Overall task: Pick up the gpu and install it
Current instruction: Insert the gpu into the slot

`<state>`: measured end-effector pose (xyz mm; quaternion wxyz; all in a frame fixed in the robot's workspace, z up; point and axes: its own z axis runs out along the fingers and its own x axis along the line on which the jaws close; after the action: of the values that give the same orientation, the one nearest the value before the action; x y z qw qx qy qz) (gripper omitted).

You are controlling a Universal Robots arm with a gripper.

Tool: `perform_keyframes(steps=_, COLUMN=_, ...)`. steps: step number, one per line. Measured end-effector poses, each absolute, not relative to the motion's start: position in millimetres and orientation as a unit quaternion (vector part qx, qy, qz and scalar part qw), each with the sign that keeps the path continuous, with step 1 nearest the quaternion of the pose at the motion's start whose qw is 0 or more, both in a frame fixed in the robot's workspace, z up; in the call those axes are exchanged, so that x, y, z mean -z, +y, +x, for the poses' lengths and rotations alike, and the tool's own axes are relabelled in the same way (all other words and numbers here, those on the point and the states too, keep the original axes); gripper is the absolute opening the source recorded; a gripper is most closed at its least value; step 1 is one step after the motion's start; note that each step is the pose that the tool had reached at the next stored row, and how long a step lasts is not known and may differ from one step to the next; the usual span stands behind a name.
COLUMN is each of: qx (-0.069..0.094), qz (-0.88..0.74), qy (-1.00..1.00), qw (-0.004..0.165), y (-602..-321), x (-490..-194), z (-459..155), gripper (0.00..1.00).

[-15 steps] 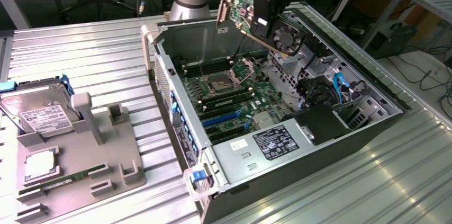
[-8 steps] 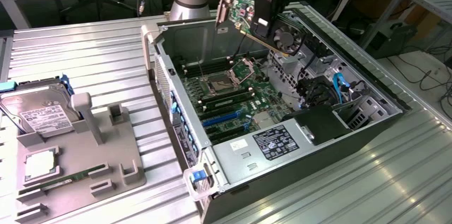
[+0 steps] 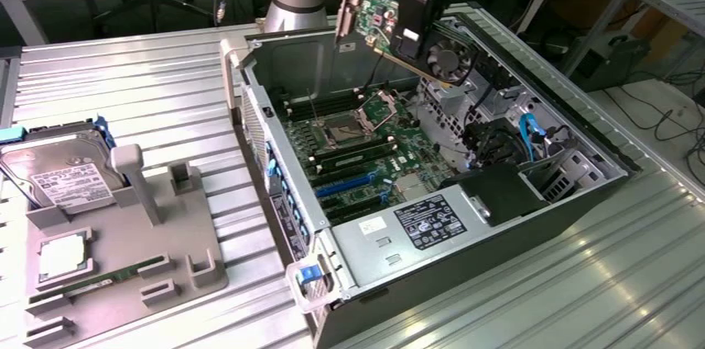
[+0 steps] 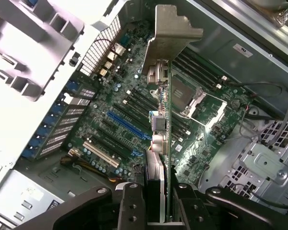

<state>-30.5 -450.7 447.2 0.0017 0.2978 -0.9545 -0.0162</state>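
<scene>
**A:** Where is the gpu (image 3: 378, 15) at this moment?

**B:** It hangs in the air above the open computer case (image 3: 496, 275), well apart from the motherboard (image 3: 364, 159), and touches no part of the case. In the wrist view I see it edge-on (image 4: 167, 143), a thin green line with the silver bracket (image 4: 172, 33) at its far end.

**A:** And the gripper?

**B:** The gripper (image 4: 156, 211) pinches the gpu. Its fingers (image 4: 131, 206) press on the two flat faces of the card, on the part away from the bracket. They are not spread.

**A:** Why is the card held on its edge and not flat?

**B:** I think it is because the slots on the motherboard are long and narrow. The long contact edge is turned down toward the board, but the card is turned well across the direction of the blue slot (image 4: 127, 125). The bracket points toward the perforated rear wall (image 3: 256, 114), where I believe such a bracket belongs. The black fan (image 3: 450, 58) faces sideways, toward the exterior camera.

**A:** Is the card exactly over one slot?

**B:** I cannot tell. Its line passes near the blue slot and the processor socket (image 4: 182, 93), but it is too high for me to judge which slot lies under it.

**A:** What lies around?

**B:** On the exterior view's left, a gray tray (image 3: 132, 266) holds a hard drive (image 3: 55, 172) and a RAM stick (image 3: 111, 276), well apart from the gripper. As I judge it, the picking up is done and the installing is not.
</scene>
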Motion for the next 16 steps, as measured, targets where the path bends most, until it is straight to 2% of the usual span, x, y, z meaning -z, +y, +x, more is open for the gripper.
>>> perform_keyframes(steps=16, qx=0.016, qz=0.343, qy=-0.939, qw=0.002, y=-450.8, x=-447.2, z=-30.4, gripper=0.28)
